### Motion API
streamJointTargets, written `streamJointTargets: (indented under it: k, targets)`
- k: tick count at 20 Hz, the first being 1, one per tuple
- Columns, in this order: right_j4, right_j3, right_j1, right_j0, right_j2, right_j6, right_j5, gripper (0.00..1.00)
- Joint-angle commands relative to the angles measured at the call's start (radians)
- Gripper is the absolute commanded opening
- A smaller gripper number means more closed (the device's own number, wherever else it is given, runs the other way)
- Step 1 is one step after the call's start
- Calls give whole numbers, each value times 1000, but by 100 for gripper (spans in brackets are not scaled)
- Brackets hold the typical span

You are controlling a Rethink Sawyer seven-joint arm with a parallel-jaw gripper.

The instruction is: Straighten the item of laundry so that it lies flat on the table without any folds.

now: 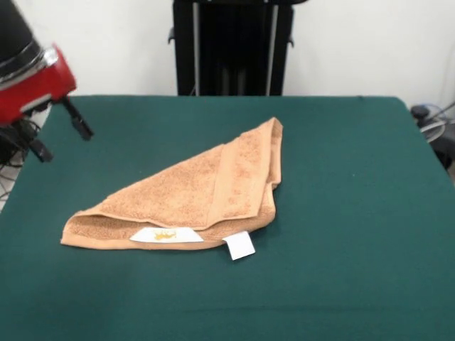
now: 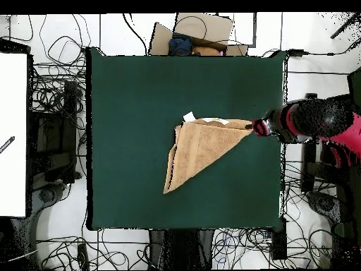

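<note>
The item of laundry [image 1: 192, 195] is an orange-tan towel lying near the middle of the table [image 1: 355, 177], folded diagonally into a triangle with one half over the other. Along its near edge sit a white tag with a yellow mark [image 1: 166, 234] and a plain white tag [image 1: 239, 245]. My gripper [image 1: 67, 148] hangs above the table's left edge, clear of the towel, open and holding nothing. In the overhead view the gripper [image 2: 259, 128] shows beside the right-hand corner of the towel [image 2: 197, 148] on the green table [image 2: 134, 106].
The red and black arm [image 1: 28, 78] fills the top left corner of the front view. Cables [image 2: 53, 106] lie on the floor all round the table. A cardboard box [image 2: 194, 35] sits past one table edge and a white board [image 2: 14, 134] lies off another.
</note>
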Motion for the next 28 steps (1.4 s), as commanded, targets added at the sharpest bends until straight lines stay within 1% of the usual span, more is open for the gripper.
streamJointTargets:
  k: [1, 8, 14, 18, 20, 28]
  targets:
    - [-11, 304, -208, 58, -44, 206, -172, 100]
    - [-1, 422, -296, 118, -107, 297, -314, 100]
    - [27, 537, -344, 177, -167, 391, -430, 100]
    - [56, 618, -372, 243, -227, 472, -525, 100]
    - [64, 640, -383, 277, -256, 501, -554, 100]
    - [83, 660, -382, 391, -351, 568, -627, 100]
